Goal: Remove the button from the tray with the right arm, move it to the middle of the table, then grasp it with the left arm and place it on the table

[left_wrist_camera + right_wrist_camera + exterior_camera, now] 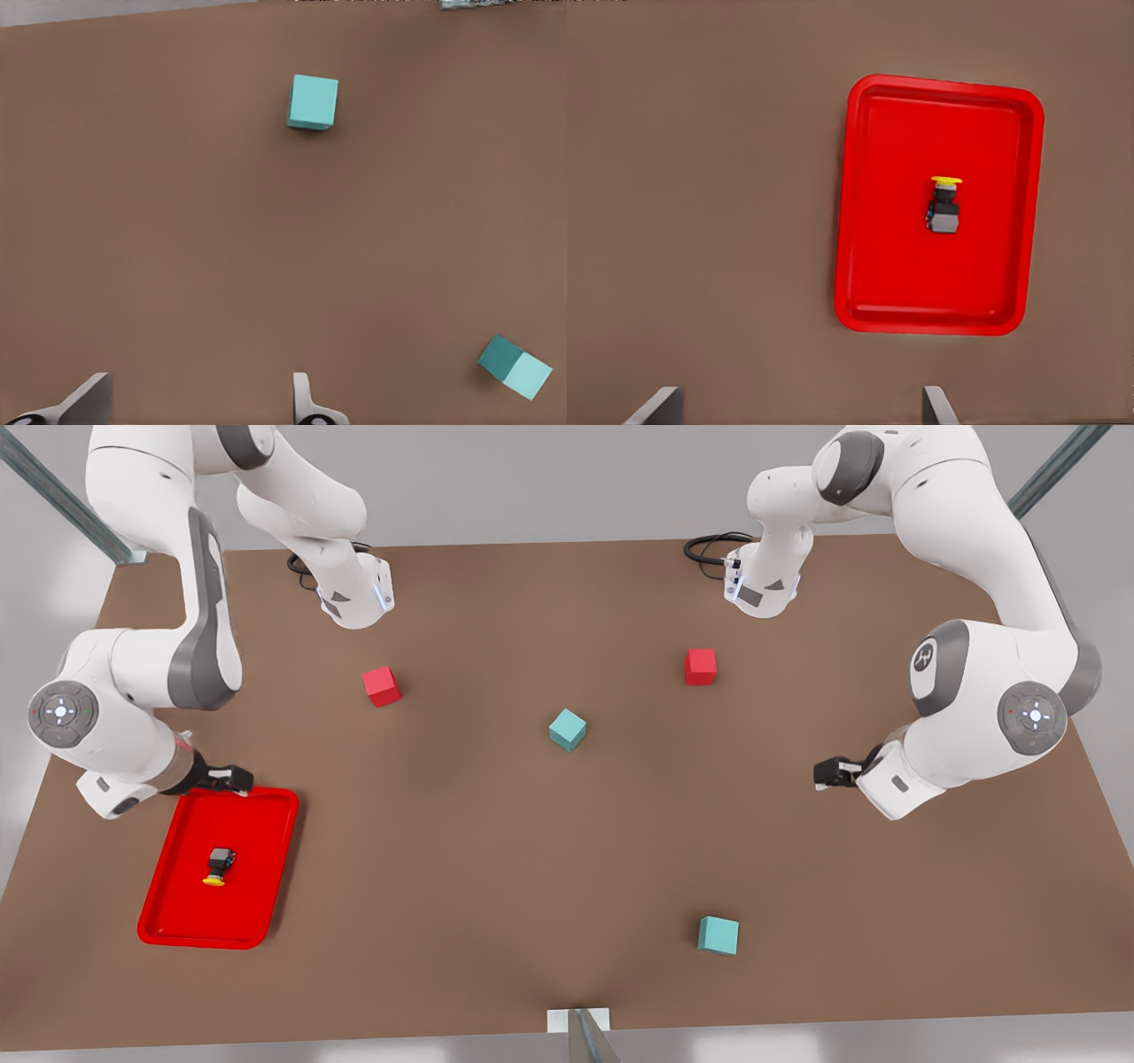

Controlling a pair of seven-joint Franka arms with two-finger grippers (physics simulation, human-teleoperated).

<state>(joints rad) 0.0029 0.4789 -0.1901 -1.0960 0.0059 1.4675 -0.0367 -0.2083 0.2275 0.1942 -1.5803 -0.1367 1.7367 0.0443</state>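
Both wrist views cut off each hand's fingertips (89,403) at the edge.

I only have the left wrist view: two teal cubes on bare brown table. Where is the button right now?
Observer: The button lies on its side in the red tray, at the front view's left.
Operator: Is the right claw holding it?
Observer: No. The right claw is open at the tray's far rim, apart from the button.
Operator: And my claw?
Observer: The left claw, open, waits at the front view's right.
Operator: Anything else around?
Observer: A red cube and a second red cube sit farther back on the table.
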